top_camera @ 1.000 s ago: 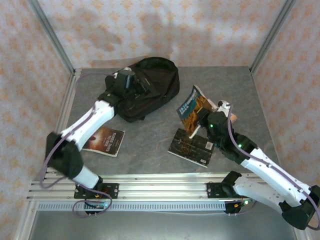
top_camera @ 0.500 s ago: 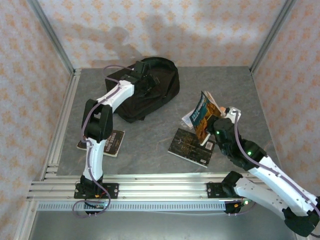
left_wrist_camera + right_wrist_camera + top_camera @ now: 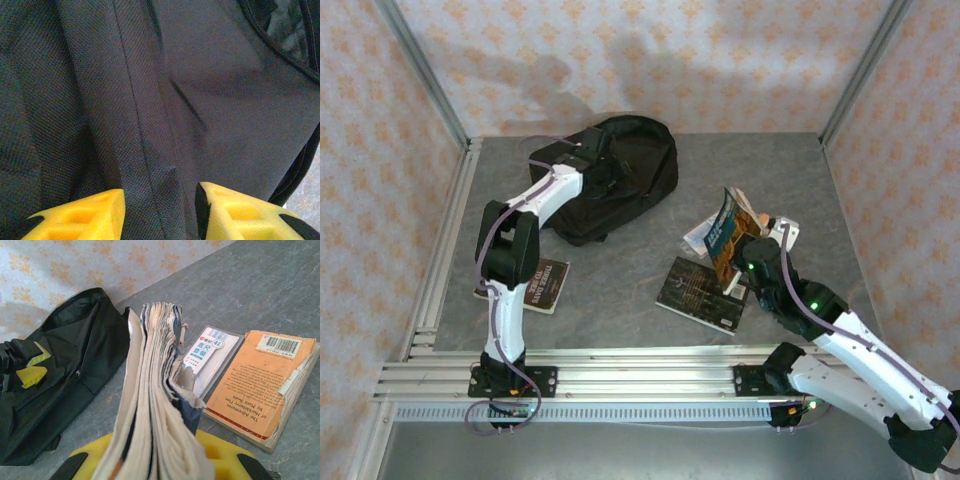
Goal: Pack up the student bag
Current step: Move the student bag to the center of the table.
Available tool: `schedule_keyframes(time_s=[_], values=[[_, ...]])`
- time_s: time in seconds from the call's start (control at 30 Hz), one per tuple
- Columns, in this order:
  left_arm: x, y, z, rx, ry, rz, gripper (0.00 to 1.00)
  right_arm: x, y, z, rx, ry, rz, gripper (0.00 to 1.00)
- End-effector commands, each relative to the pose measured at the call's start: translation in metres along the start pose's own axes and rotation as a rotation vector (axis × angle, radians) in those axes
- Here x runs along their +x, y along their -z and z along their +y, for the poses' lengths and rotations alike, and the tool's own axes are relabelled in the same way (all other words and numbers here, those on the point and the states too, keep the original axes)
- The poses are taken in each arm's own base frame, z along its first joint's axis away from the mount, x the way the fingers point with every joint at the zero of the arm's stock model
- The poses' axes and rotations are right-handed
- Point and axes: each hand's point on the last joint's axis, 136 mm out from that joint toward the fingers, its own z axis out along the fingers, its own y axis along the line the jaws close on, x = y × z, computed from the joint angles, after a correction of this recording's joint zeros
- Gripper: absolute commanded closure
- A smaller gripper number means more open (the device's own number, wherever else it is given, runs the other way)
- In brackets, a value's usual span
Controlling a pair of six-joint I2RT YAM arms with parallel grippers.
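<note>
The student bag (image 3: 640,185), a large black backpack, lies at the back of the table and also appears on the left in the right wrist view (image 3: 75,360). My left gripper (image 3: 603,168) rests on its top. Its yellow fingers (image 3: 85,217) straddle a ridge of the black fabric (image 3: 150,150), and the gripper (image 3: 160,212) is part open. My right gripper (image 3: 740,252) is shut on a blue and orange book (image 3: 725,232), held upright on edge. The book's pages (image 3: 155,390) face the wrist camera above the gripper (image 3: 160,457).
A dark book (image 3: 703,292) lies flat just left of the right gripper. Another dark book (image 3: 535,285) lies by the left arm. An orange paperback (image 3: 260,382) and a white packaged item (image 3: 210,355) lie behind the held book. Patterned walls enclose the table.
The left arm's elbow has risen to stand upright while its gripper has come down onto the bag. The right gripper has carried the book slightly right and turned it more edge-on.
</note>
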Motion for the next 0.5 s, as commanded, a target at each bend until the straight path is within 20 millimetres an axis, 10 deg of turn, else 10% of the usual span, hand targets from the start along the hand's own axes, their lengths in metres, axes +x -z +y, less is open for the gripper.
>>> schedule_keyframes(time_s=[0.0, 0.47], values=[[-0.010, 0.001, 0.009, -0.033, 0.005, -0.026, 0.53, -0.013, 0.002, 0.007, -0.028, -0.027, -0.049, 1.00], [-0.005, -0.011, 0.026, -0.183, -0.054, -0.008, 0.40, -0.013, 0.003, 0.005, -0.031, -0.038, -0.048, 1.00]])
